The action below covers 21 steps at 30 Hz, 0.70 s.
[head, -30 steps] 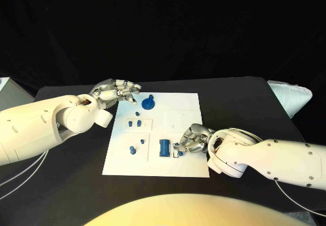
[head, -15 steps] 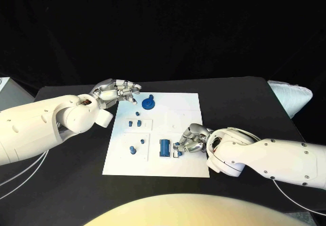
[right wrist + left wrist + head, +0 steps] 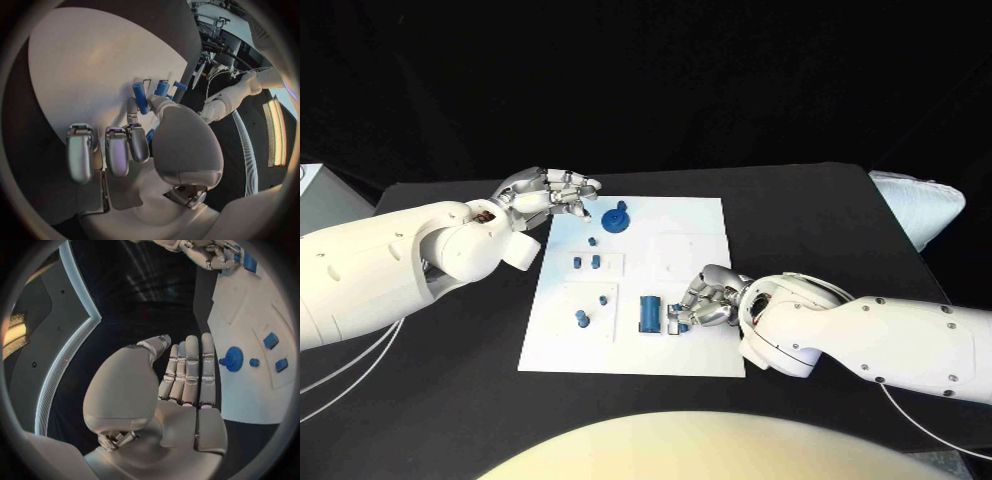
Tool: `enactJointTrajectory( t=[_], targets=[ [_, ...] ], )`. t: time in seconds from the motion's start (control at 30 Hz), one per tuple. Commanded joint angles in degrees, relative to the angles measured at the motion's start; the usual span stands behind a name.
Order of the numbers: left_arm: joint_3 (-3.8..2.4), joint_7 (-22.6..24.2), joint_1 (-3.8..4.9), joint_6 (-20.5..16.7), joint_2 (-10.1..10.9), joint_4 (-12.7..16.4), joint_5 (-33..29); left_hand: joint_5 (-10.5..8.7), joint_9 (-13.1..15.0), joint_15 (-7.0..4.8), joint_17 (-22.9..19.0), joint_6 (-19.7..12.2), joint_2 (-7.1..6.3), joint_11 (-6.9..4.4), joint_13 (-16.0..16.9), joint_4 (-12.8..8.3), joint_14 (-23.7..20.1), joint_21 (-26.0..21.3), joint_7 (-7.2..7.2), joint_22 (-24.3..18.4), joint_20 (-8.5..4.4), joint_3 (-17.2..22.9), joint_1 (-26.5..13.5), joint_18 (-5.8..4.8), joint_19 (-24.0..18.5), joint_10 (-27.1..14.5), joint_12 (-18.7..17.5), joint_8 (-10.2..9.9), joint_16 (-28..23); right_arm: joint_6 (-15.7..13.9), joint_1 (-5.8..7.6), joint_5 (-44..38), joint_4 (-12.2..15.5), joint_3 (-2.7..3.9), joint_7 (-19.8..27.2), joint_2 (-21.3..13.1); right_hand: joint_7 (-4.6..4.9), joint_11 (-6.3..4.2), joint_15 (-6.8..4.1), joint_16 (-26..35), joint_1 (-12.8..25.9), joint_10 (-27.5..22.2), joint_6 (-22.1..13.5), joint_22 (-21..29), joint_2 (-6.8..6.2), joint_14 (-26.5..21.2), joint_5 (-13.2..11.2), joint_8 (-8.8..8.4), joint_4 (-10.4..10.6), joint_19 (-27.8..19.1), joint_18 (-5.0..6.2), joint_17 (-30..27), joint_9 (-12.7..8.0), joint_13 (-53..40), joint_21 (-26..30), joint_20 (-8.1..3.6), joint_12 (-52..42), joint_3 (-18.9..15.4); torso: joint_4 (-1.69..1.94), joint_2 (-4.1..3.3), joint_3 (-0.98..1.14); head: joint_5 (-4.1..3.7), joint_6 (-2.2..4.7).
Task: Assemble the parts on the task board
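Mid-assembly: right hand (image 3: 705, 300) curled, seemingly pinching a small blue part (image 3: 676, 309) beside the long blue block (image 3: 648, 313) on the white board (image 3: 689, 225), probably seating it next; left hand (image 3: 548, 192) loosely curled, empty.

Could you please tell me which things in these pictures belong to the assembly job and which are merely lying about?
Job: task board, blue gear, long blue part, small blue parts, right hand, left hand.
Lying about: white bundle at the table's right edge, grey box on the left.
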<state>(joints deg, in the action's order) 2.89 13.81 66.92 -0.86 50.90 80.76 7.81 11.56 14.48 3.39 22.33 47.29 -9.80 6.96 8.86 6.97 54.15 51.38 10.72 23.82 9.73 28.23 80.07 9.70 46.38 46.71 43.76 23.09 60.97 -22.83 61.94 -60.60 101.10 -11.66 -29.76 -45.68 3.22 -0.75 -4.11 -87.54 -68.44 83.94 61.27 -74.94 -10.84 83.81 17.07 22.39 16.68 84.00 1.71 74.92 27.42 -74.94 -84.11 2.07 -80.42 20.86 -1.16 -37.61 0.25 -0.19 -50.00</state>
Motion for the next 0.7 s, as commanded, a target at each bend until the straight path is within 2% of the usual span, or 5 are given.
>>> enactJointTrajectory(
  t=[0.03, 0.27, 0.57, 0.7],
  targets=[
    [-0.04, 0.2, 0.02, 0.99, -0.09, 0.1, -0.05, 0.18, -0.05, 0.31, 0.02, -0.25, -0.26, 0.35, -0.05, 0.2, -0.03, -0.19, 0.11, -0.05, -0.09, 0.01, 0.16, 0.77, 0.38, -0.22, 0.07, -0.34, -0.18, 0.63, -0.19, 0.17, 0.32, -0.09, 0.18, -0.05, -0.12, -0.32, -0.38, -0.22, 0.46, 2.71, 0.38, -13.57, 0.11, 5.49, -0.22, 0.34, -0.11, 4.17, -0.57, 12.3, 0.06, -10.01, -0.23, -0.25, -0.2, -0.34, -0.02, -0.02, 0.02, 0.02, 0.0],
    [-0.04, 0.07, 0.02, 1.1, -0.09, 0.11, -0.05, 0.18, -0.05, 0.32, 0.02, -0.25, -0.25, 0.36, -0.06, 0.33, -0.04, -0.26, 0.11, -0.09, -0.08, -0.02, 0.09, 0.77, 0.4, -0.24, 0.07, -0.34, -0.18, -0.45, -0.21, 0.05, 0.69, -0.09, 0.52, -0.2, -0.13, -0.34, -0.42, -0.27, 2.05, 2.77, 0.44, -13.6, 0.07, 5.51, -0.72, 0.56, 0.0, 4.2, -0.6, 12.36, 0.17, -10.08, -0.34, -0.3, -0.29, -1.05, -0.01, -0.02, 0.02, 0.12, 0.0],
    [-0.04, -0.02, 0.02, 1.16, -0.05, 0.1, -0.05, 0.18, -0.05, 0.32, 0.02, -0.25, -0.25, 0.36, -0.06, 0.34, -0.04, -0.27, 0.11, -0.1, -0.08, -0.03, 0.08, 0.77, 0.4, -0.25, 0.07, -0.34, -0.18, -0.85, -0.22, -0.24, 1.44, -0.09, 0.46, -0.81, -0.21, -0.4, -0.47, -0.49, 3.04, 2.93, 0.57, -13.71, 0.7, 5.58, -0.85, 0.73, 0.04, 4.34, -0.68, 12.63, 0.23, -10.3, -0.78, -0.33, -0.67, -1.21, -0.03, 0.03, -0.03, 0.26, 0.0],
    [-0.04, -0.05, 0.02, 1.17, -0.03, 0.11, -0.05, 0.19, -0.06, 0.33, 0.02, -0.26, -0.24, 0.37, -0.08, 0.42, -0.05, -0.32, 0.1, -0.13, -0.07, -0.04, 0.05, 0.77, 0.42, -0.28, 0.06, -0.35, -0.18, -0.98, -0.22, -0.39, 1.62, -0.08, 0.45, -0.97, -0.26, -0.45, -0.51, -0.53, 4.14, 3.01, 0.58, -13.76, 1.14, 5.59, -2.25, 0.86, -0.04, 4.41, -0.72, 12.68, 0.28, -10.41, -1.0, -0.37, -0.81, -1.55, -0.02, 0.01, -0.03, 0.33, 0.0]
  ],
)
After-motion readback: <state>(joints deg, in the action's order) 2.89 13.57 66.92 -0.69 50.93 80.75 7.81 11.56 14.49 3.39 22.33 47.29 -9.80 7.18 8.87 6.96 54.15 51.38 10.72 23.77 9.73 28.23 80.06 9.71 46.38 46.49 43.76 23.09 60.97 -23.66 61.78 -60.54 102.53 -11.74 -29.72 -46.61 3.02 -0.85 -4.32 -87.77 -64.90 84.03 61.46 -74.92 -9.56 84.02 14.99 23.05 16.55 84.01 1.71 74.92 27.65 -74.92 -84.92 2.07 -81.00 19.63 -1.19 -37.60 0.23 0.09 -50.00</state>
